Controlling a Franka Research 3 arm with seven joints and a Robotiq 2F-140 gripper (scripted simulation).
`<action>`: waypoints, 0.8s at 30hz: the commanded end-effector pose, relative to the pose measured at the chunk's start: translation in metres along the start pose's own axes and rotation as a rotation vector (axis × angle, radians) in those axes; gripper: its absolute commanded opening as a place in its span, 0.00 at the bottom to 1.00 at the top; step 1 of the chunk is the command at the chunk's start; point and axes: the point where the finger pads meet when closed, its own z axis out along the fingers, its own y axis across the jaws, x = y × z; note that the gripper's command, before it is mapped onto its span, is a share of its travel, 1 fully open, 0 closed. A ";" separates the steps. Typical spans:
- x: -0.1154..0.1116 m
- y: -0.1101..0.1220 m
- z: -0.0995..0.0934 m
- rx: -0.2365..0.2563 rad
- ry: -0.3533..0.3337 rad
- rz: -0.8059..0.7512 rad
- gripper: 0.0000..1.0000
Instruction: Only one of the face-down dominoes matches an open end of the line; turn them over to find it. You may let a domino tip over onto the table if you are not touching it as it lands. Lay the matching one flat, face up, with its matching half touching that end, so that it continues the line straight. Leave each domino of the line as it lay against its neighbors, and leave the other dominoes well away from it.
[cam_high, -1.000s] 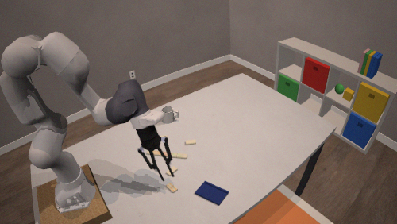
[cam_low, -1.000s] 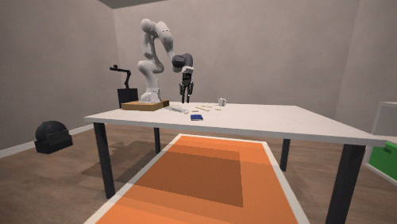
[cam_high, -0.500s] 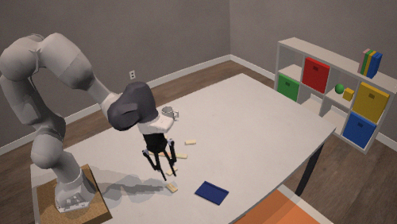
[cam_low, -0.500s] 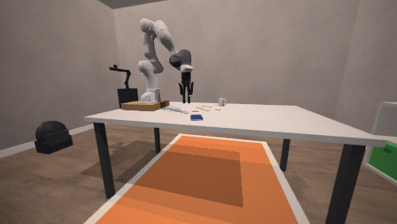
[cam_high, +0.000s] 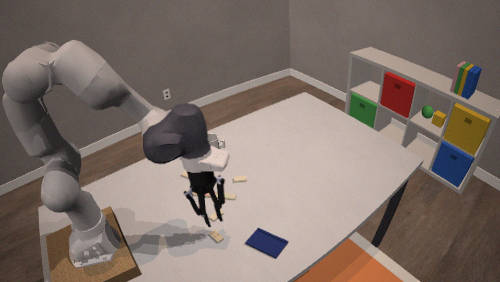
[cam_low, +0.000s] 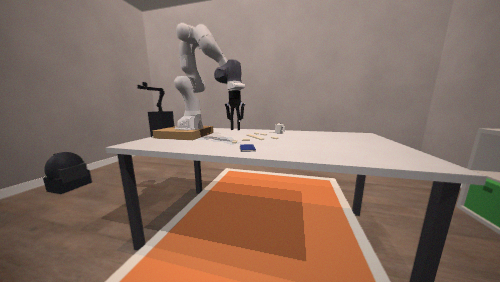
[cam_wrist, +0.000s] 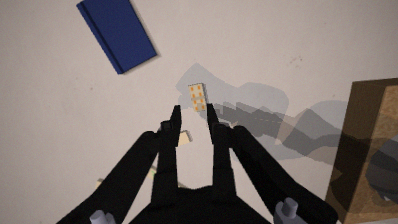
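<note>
A cream domino (cam_wrist: 197, 97) lies flat and face up on the table (cam_wrist: 60, 150), orange pips in both halves, just beyond the fingertips and well below them. The gripper (cam_wrist: 191, 114) hangs pointing straight down above the table, its fingers drawn partway together with nothing between them.

A blue book (cam_high: 266, 242) lies flat on the white table (cam_high: 325, 145), a white mug (cam_low: 279, 128) stands toward its 12 o'clock side, and a shelf unit (cam_high: 425, 112) with colored bins stands at 3 o'clock.
</note>
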 end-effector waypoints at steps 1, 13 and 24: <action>-0.002 0.004 0.002 -0.016 -0.047 -0.138 0.33; -0.002 0.004 0.002 -0.016 -0.047 -0.138 0.33; -0.003 0.003 0.001 -0.015 -0.041 -0.080 0.33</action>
